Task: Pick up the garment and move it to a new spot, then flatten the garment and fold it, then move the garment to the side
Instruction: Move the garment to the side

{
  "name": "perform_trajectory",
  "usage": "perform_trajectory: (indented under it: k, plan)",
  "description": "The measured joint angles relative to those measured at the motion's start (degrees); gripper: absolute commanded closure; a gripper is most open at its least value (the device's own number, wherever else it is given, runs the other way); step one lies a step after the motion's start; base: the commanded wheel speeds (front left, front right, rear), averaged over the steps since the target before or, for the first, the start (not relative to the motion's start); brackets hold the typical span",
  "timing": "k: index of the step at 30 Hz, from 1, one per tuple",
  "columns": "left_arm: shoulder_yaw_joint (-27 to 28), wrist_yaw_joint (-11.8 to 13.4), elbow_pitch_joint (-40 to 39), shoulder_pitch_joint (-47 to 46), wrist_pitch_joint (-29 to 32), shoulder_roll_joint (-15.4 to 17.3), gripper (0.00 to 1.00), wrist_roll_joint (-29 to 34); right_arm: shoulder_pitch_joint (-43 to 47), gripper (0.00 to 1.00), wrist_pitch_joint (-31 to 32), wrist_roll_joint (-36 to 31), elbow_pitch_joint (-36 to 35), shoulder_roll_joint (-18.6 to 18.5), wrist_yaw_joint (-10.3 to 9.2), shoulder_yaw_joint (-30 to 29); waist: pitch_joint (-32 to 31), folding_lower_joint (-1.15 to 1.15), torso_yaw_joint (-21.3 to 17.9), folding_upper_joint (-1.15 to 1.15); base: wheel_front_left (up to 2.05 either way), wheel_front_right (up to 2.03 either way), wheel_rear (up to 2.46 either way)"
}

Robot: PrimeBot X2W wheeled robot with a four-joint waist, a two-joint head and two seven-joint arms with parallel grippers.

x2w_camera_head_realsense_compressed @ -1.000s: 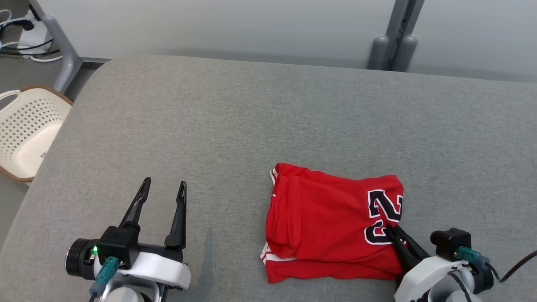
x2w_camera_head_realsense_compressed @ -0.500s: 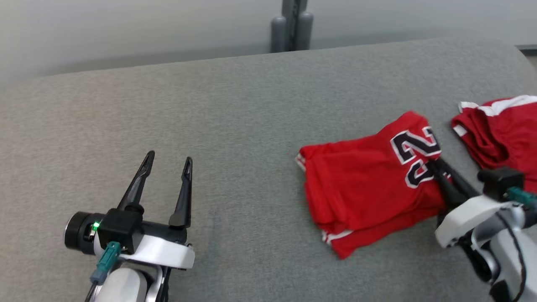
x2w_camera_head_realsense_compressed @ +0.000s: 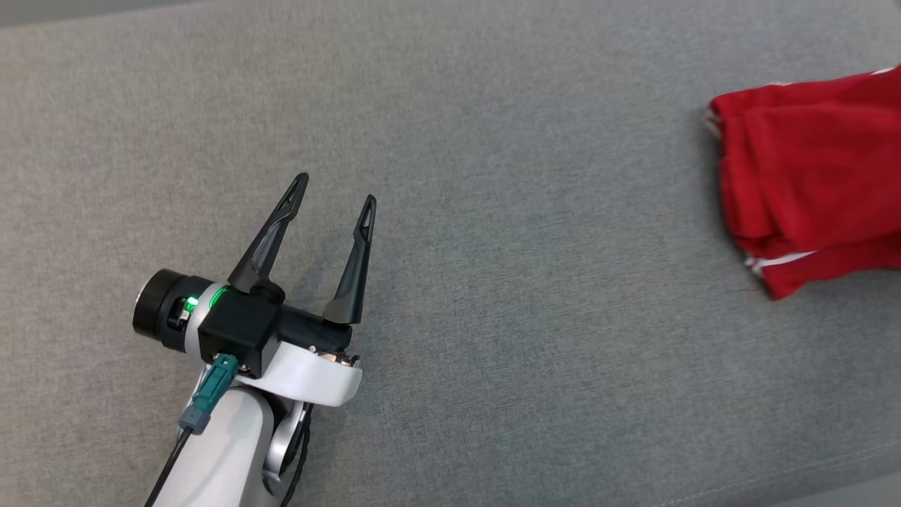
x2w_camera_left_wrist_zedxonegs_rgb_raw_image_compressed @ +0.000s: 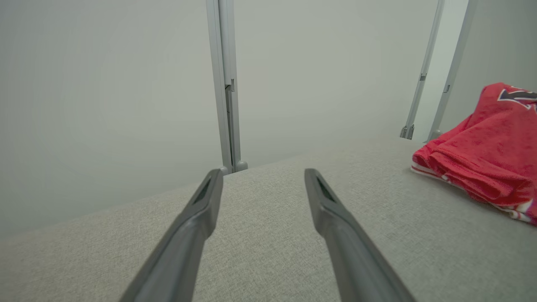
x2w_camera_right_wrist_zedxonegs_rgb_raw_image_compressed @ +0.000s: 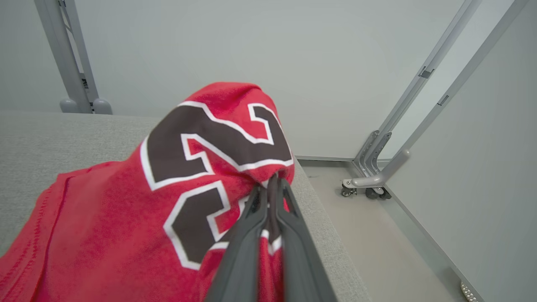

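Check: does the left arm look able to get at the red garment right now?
Probably, with a long stretch. Bare grey surface lies between the open left gripper and the garment, so nothing blocks it; the right gripper is shut on its numbered end.

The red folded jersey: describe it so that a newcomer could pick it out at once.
Start from the grey fabric-covered table; follow it towards the robot's right, away from the open left gripper. There lies a folded red jersey with white trim, close to the table's edge. What marks it out is the dark number outlined in white, where the shut right gripper pinches the cloth.
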Motion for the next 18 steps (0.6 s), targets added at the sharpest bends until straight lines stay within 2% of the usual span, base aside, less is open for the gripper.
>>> perform_trajectory:
  k: [7,8,9,10,11,18]
  plan:
    - [-0.91,-0.15,-0.99,-0.72,0.19,0.71,0.0,0.49,-3.48,1.0,-0.34,-3.47,7.0,-1.7,0.0,-4.16,3.83,0.0,1.48,0.0,0.0,0.0,0.0]
    - [-0.9,-0.15,-1.09,-0.72,0.2,0.87,0.0,0.51,-3.76,0.86,-0.35,-3.83,7.53,-1.54,0.0,-4.37,4.05,0.0,1.64,0.0,0.0,0.0,0.0]
    - [-0.87,-0.15,-1.19,-0.72,0.25,1.02,0.0,0.49,-4.03,0.55,-0.35,-4.13,7.93,-1.3,0.0,-4.85,4.23,0.0,1.7,0.0,0.0,0.0,0.0]
    - [-0.79,-0.13,-1.2,-0.71,0.26,1.19,0.0,0.51,-4.17,0.18,-0.37,-4.77,8.47,-0.92,0.0,-5.7,4.26,0.0,1.61,0.0,0.0,0.0,0.0]
    - [-0.75,-0.08,-1.15,-0.68,0.33,1.4,0.0,0.49,-4.15,0.0,-0.4,-5.17,8.71,-0.42,0.0,-6.35,4.13,0.0,1.46,0.0,0.0,0.0,0.0]
    - [-0.31,0.26,-0.79,1.33,0.52,2.68,0.0,0.14,-0.37,0.0,-0.43,-7.03,8.34,3.28,0.0,-11.59,1.44,0.0,-0.06,0.0,0.0,0.0,0.0]
